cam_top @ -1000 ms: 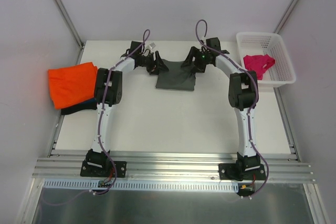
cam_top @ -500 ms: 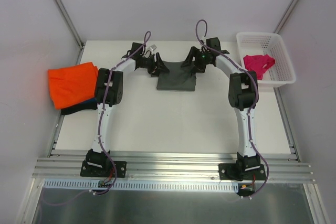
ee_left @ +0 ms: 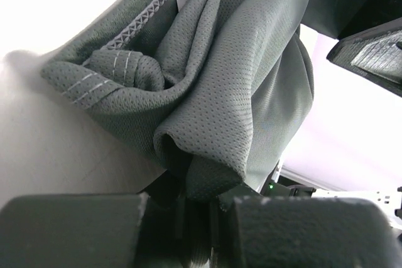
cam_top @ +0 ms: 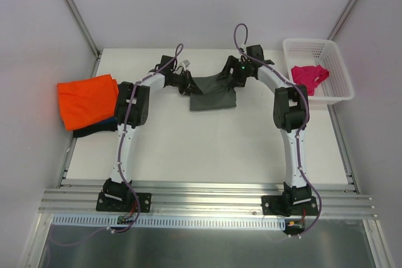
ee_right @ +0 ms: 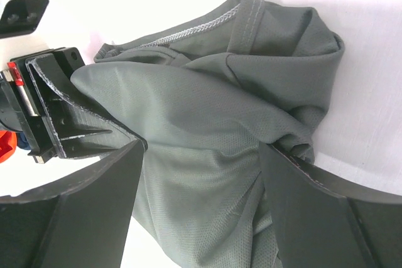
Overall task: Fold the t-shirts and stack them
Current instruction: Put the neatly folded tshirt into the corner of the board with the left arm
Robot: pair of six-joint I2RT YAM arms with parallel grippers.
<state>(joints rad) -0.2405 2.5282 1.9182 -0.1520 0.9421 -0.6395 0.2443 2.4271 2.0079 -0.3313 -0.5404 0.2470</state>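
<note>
A dark grey t-shirt (cam_top: 213, 97) lies bunched at the far middle of the table, its far edge between my two grippers. My left gripper (cam_top: 188, 86) is at its left corner. In the left wrist view the left gripper (ee_left: 201, 204) is shut on a fold of the grey t-shirt (ee_left: 232, 92). My right gripper (cam_top: 227, 78) is at the shirt's right corner. In the right wrist view the right gripper (ee_right: 201, 177) stands open, its fingers (ee_right: 94, 211) wide apart with grey t-shirt (ee_right: 201, 117) cloth loose between them.
An orange t-shirt (cam_top: 85, 100) lies folded at the left edge on top of a navy one (cam_top: 94, 128). A magenta t-shirt (cam_top: 309, 76) sits in the white lattice basket (cam_top: 342, 95) at the far right. Metal frame posts stand at the back corners.
My left gripper has shut on the grey t-shirt's left corner and shifted slightly toward the near side. The shirt has shifted slightly. The right gripper has stayed put, still open.
</note>
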